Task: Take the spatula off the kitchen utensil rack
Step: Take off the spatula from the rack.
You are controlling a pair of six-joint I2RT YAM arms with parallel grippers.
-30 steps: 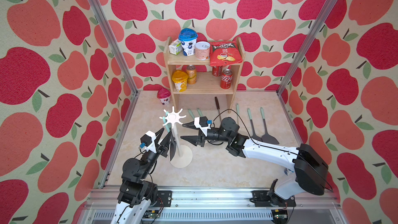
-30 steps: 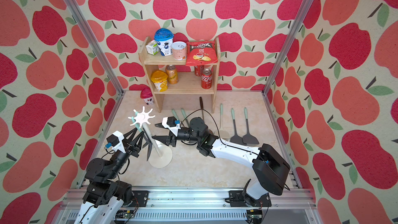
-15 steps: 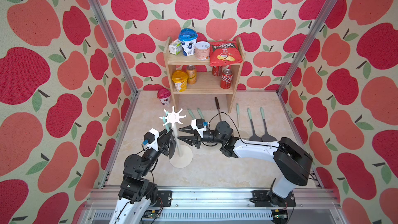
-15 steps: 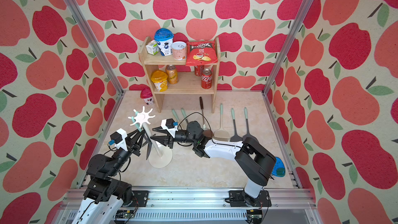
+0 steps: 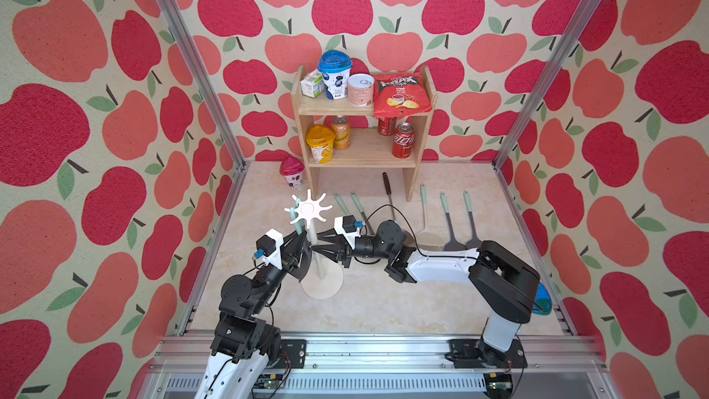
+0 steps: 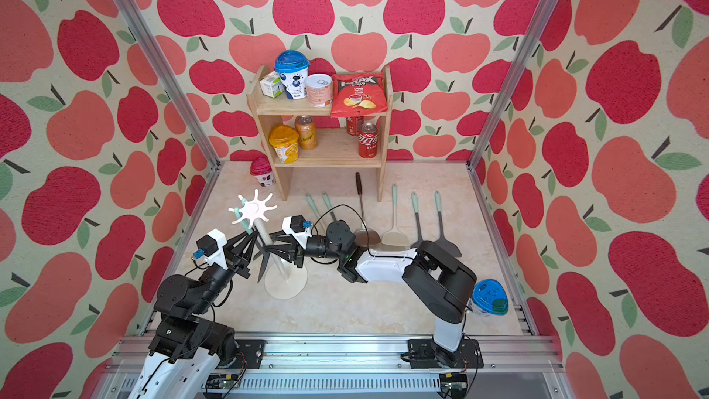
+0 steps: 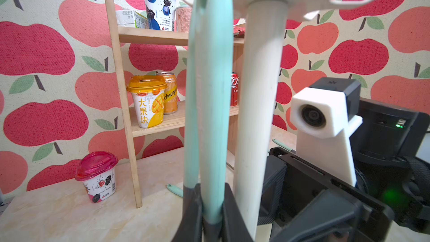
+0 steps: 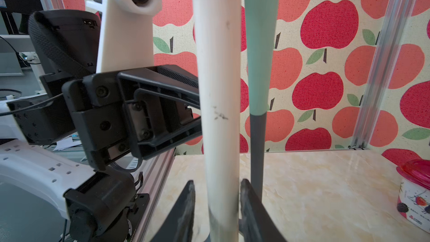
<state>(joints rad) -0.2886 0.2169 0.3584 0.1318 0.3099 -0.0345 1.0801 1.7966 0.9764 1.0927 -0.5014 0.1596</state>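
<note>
Spatula (image 7: 216, 89): hung on a crown prong of the kitchen utensil rack (image 5: 309, 209), just beside the pole.
Teal handle is clamped by the left gripper (image 7: 213, 196). Pole is straddled by the right gripper (image 8: 216, 192), with 2 jaws close alongside; a firm clamp cannot be told. Wooden shelf (image 5: 368, 147) is seen behind.

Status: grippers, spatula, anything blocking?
Left gripper shut on spatula handle. Right gripper straddles rack pole, not clamped. Spatula hangs from rack crown. Lift path looks clear.
</note>
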